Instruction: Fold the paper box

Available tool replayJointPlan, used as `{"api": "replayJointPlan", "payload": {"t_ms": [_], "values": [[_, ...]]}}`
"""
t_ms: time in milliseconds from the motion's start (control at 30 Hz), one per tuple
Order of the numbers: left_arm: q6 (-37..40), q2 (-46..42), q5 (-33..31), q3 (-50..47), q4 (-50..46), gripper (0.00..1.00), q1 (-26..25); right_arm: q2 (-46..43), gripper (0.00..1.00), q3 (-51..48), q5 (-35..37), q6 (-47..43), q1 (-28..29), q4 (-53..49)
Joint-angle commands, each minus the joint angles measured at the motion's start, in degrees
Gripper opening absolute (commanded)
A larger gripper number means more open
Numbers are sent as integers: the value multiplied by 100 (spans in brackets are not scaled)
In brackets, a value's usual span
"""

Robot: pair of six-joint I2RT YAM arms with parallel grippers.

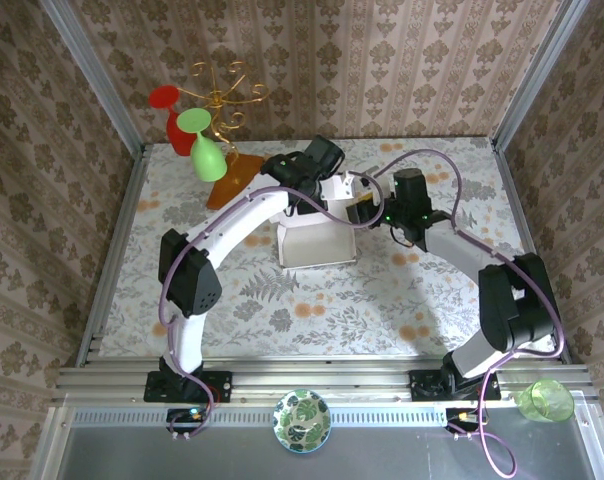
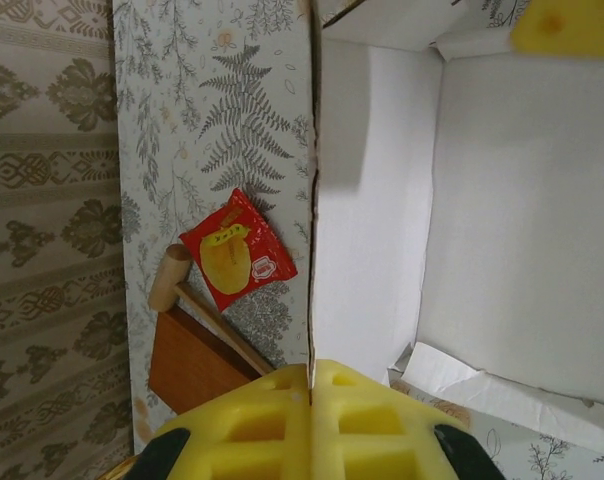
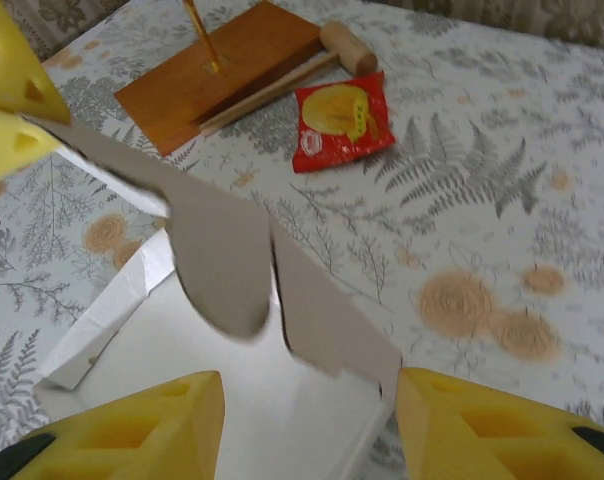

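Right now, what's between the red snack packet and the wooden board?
A small wooden mallet: its handle runs along the wooden board edge, with its head near the red snack packet. The right wrist view shows it plainly, and the left wrist view agrees.

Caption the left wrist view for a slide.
Left gripper pinches the box wall; a red packet, mallet and board lie beside it.

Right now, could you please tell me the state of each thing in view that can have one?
paper box: open-topped, walls raised, flaps loose
left gripper: shut on the paper box's wall edge
right gripper: open, astride the loose flaps
snack packet: lying flat on the table
mallet: lying along the wooden board
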Motion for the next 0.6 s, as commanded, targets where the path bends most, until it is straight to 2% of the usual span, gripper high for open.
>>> {"api": "replayJointPlan", "payload": {"t_ms": [0,200,367,467,533,567], "values": [[72,-235,176,-40,61,0,56,162,48,270,385,-490,116,61],[10,-239,203,-35,75,0,41,396,35,487,507,-469,246,-46],[-66,-260,243,-46,117,0,47,561,14,644,823,-410,342,-129],[-249,-279,269,17,155,0,46,573,9,672,1045,-386,398,-143],[-506,-312,303,88,191,16,42,536,5,561,1171,-350,403,-1],[-648,-345,309,96,226,21,50,541,0,514,1199,-377,396,38]]}}
